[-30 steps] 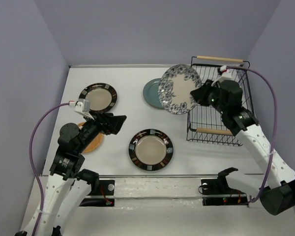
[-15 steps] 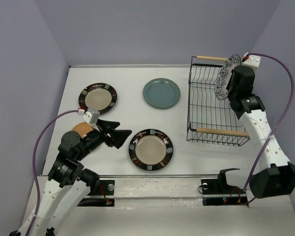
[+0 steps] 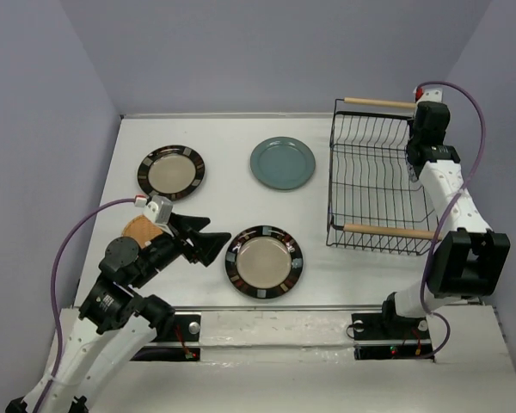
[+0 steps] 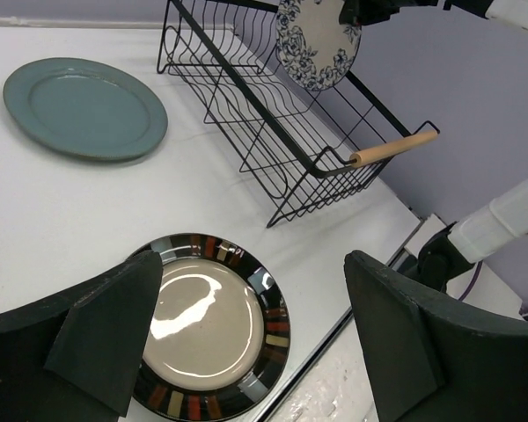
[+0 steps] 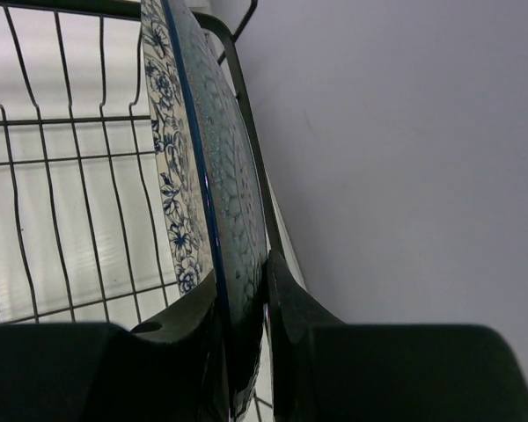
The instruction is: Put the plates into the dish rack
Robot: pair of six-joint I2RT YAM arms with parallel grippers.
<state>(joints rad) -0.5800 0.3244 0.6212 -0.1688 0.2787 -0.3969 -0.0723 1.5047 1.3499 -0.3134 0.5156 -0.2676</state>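
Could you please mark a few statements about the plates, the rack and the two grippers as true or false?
1. The right gripper is shut on the floral plate, which it holds on edge. True.
2. The teal plate stands in the dish rack. False: it lies flat on the table, to the left of the rack.
3. The left gripper is open and holds nothing. True.
4. The two dark-rimmed plates are stacked. False: the near dark-rimmed plate and the far dark-rimmed plate lie apart on the table.
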